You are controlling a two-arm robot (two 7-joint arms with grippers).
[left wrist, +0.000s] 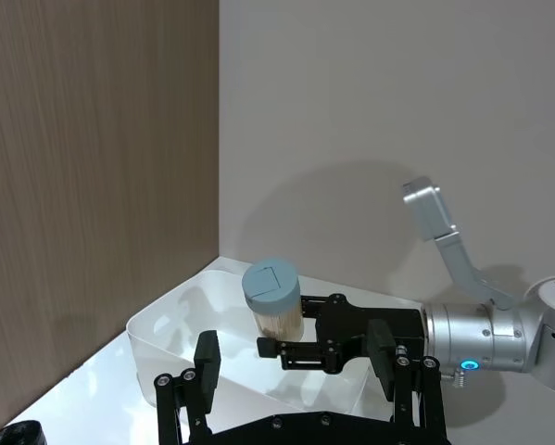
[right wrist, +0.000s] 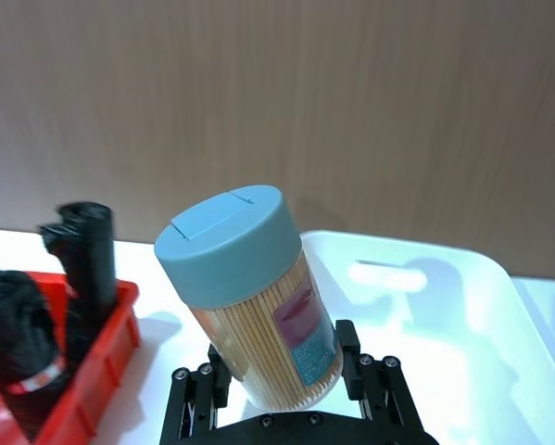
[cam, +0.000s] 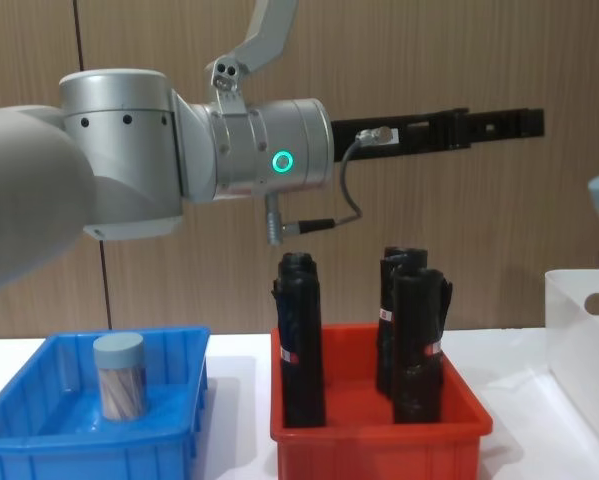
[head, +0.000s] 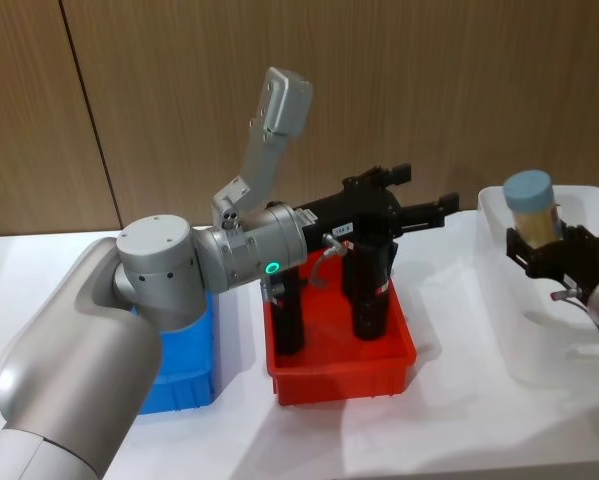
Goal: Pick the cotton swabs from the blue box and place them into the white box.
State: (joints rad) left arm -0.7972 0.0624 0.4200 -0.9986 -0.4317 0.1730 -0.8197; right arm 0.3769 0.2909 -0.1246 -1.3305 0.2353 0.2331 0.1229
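While one jar of cotton swabs (right wrist: 245,297) hangs upright over the white box (head: 514,340), clamped in the right gripper (head: 541,247) and not yet let go, a second jar (cam: 119,375) stands in the blue box (cam: 39,445). Two jars, then, neither delivered. The left gripper (head: 419,195) hovers spread and empty above the red bin (cam: 379,440) with three black rolls (cam: 301,340).

Head cam looks down, chest cam level, wrist cams close; head/chest share red bin (head: 344,382).

The left arm (cam: 119,150) is rounded matt silver with a green ring light (cam: 282,161); a grey cable (cam: 343,175) loops to the black left gripper (head: 419,192), apparently white-labelled.
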